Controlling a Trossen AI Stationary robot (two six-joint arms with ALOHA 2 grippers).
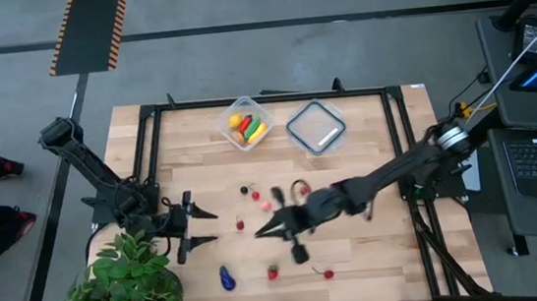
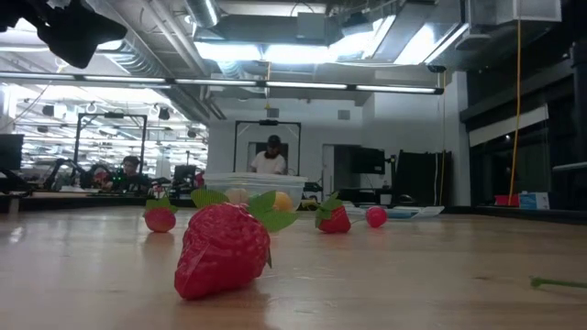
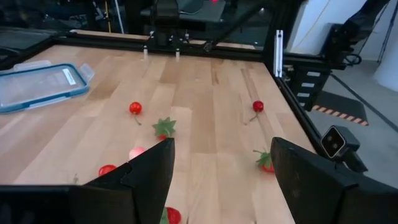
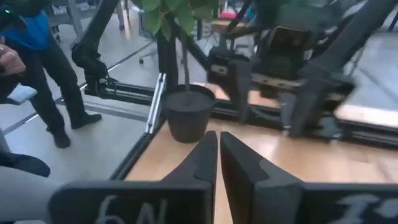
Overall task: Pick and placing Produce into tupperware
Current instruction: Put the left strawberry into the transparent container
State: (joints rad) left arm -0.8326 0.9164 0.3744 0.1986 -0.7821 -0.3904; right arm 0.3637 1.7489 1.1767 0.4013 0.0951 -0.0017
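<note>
Overhead, a wooden table [image 1: 282,184] holds the clear tupperware [image 1: 245,121], which contains yellow, orange, red and green produce. Just beside the tupperware lies a flat lid [image 1: 317,126] with a white label. Well below the tupperware, loose pieces are scattered: small red berries [image 1: 254,195], a purple piece [image 1: 226,278] and a strawberry [image 1: 272,272]. The right gripper [image 1: 260,234] hovers among them, its fingers pressed together on nothing. The left gripper [image 1: 209,226] waits farther from the tupperware, near a potted plant [image 1: 123,283], with its fingers spread wide and empty.

At table level, a large strawberry [image 2: 223,249] with green leaves lies close to the camera. Behind it sit two smaller red pieces [image 2: 334,218] and a round berry [image 2: 376,216], with the tupperware [image 2: 249,186] farther back. People [image 2: 271,156] are in the room beyond.

From the left wrist, two spread fingers [image 3: 155,171] frame bare wood, red berries [image 3: 135,108] and a stemmed cherry [image 3: 257,106]; the lid [image 3: 38,84] lies off to one side.

From the right wrist, the closed fingers [image 4: 205,158] point toward the plant's dark pot [image 4: 186,113] and a person [image 4: 37,56] standing off the table.
</note>
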